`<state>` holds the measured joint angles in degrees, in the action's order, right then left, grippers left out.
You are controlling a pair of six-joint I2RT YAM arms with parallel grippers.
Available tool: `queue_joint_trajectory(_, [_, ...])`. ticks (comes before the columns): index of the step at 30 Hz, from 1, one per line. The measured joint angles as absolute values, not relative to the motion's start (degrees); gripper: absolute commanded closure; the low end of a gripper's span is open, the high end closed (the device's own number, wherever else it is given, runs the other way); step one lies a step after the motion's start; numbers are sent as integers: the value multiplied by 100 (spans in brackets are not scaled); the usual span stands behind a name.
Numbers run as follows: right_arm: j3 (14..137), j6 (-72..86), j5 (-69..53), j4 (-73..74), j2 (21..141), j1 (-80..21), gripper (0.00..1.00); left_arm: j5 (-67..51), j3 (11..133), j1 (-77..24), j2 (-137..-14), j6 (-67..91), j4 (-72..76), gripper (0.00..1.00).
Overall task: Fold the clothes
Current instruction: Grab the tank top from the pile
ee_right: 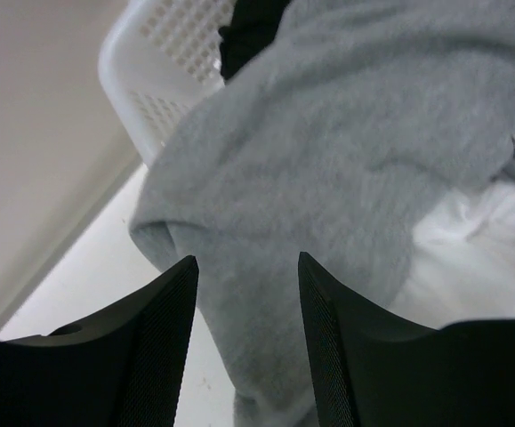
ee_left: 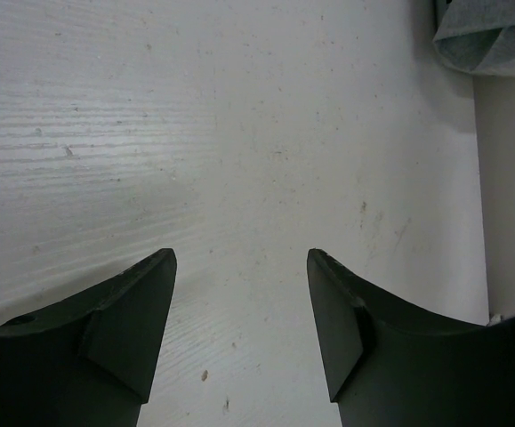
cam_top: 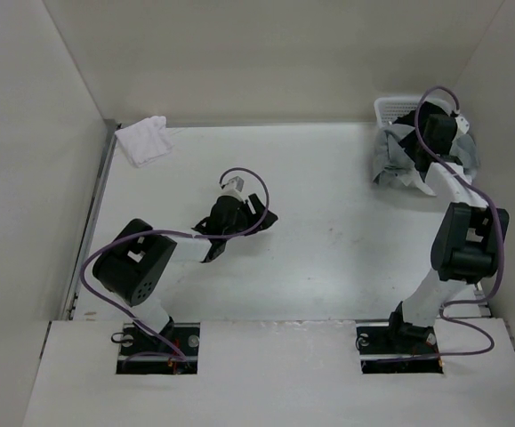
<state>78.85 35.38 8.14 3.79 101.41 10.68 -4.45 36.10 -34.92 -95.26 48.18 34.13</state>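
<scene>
Both the right claw (ee_right: 246, 263) and the left claw (ee_left: 241, 258) are spread, nothing gripped; just ahead of the right one the grey tank top (ee_right: 346, 160) is draped over the white basket (ee_right: 164, 62). Fetching is judged in hand: next, fabric must be pinched and drawn onto the surface (cam_top: 328, 253).

Two hands (ee_left: 240, 258) (ee_right: 246, 260), one basket (cam_top: 383, 108), one grey top (ee_right: 346, 160), one folded cloth (cam_top: 146, 140), perhaps two other garments (ee_right: 470, 258) (ee_right: 248, 27)
</scene>
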Motion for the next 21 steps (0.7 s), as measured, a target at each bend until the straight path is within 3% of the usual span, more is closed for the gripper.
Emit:
queue_joint_trajectory(8, [6742, 3288, 978, 486, 9279, 569, 49, -552, 3610, -3496, -9548, 4897, 3573, 41])
queue_joint_trajectory(11, [6729, 3124, 1050, 491, 9153, 399, 55, -569, 3610, -3529, -9592, 4912, 3627, 41])
queue_joint_trajectory(19, [6807, 2884, 1415, 729, 9207, 368, 50, -613, 3610, -3544, -9609, 4932, 3710, 41])
queue_joint_trajectory(21, [6901, 2801, 1520, 790, 9310, 351, 54, -613, 3610, -3544, -9609, 4934, 3712, 42])
